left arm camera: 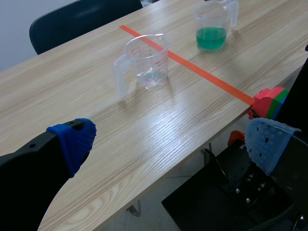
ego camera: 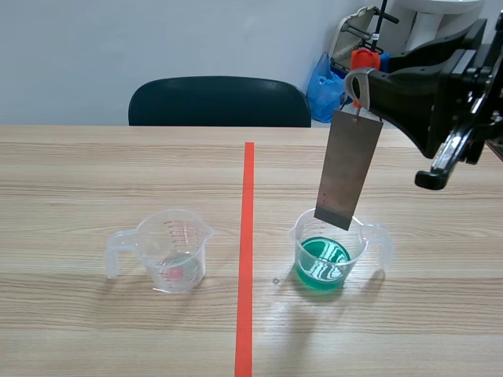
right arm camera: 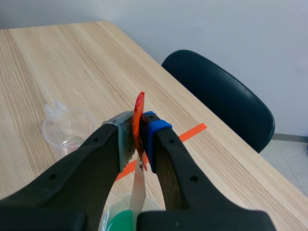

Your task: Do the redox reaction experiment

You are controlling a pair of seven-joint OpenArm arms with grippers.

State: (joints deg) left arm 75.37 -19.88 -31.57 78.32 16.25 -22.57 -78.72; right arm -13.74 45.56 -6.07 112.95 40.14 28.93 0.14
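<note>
- Found the fingers of the right gripper (right arm camera: 138, 129) pinched tight on an orange tab (right arm camera: 139, 108), with nothing else between them.
- Noted a grey metal plate (ego camera: 348, 169) hanging from that tab, slightly tilted, its lower edge at the mouth of the green-filled beaker (ego camera: 376, 239) and seemingly not yet in the green liquid (ego camera: 321, 263).
- Saw the left gripper (left arm camera: 172, 142) spread wide and holding nothing, parked off the near edge of the bench (ego camera: 78, 181), well apart from both beakers.
- Placed the clear beaker (ego camera: 171, 251) across the orange tape line (ego camera: 247, 236) from the green one, with only a faint pink trace at its bottom.
- Judged the step in hand as holding the plate still above the liquid.
- Flagged the loose hang as the main risk: could swing on a quick descent, catch the rim and tip the beaker or splash green liquid over the bench.
- Flagged the small tab too: might slip from the pads and drop the plate hard into the beaker.
</note>
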